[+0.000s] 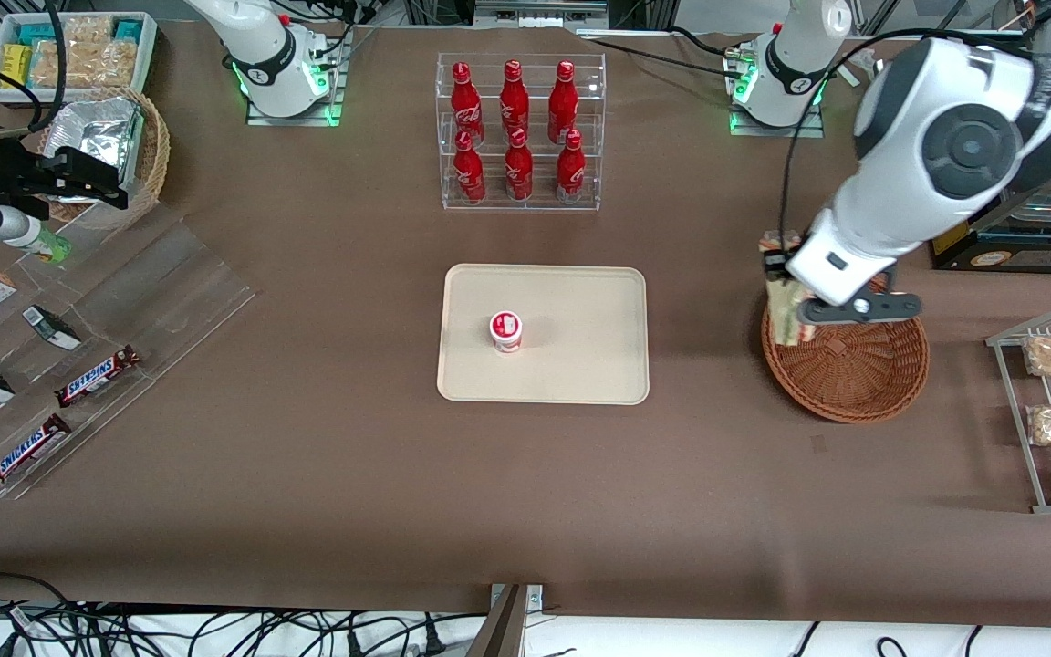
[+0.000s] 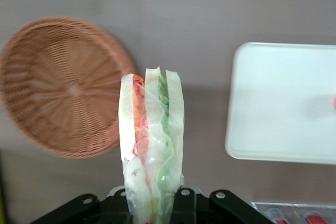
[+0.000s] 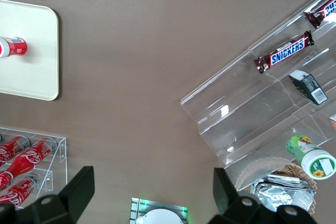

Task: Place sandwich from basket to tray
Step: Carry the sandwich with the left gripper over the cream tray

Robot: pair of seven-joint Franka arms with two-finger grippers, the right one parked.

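A brown bench carries a cream tray with a small red-and-white cup standing on it, and a reddish wicker basket toward the working arm's end. The tool is clamped on the wrapped sandwich, holding it lifted over the basket's rim, on the side nearest the tray.

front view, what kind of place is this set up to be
Likely a lab mock-up of a snack shop counter: a clear rack of red cola bottles, Snickers bars on an acrylic shelf, and a tray. The gripper holds a wrapped sandwich above the basket.
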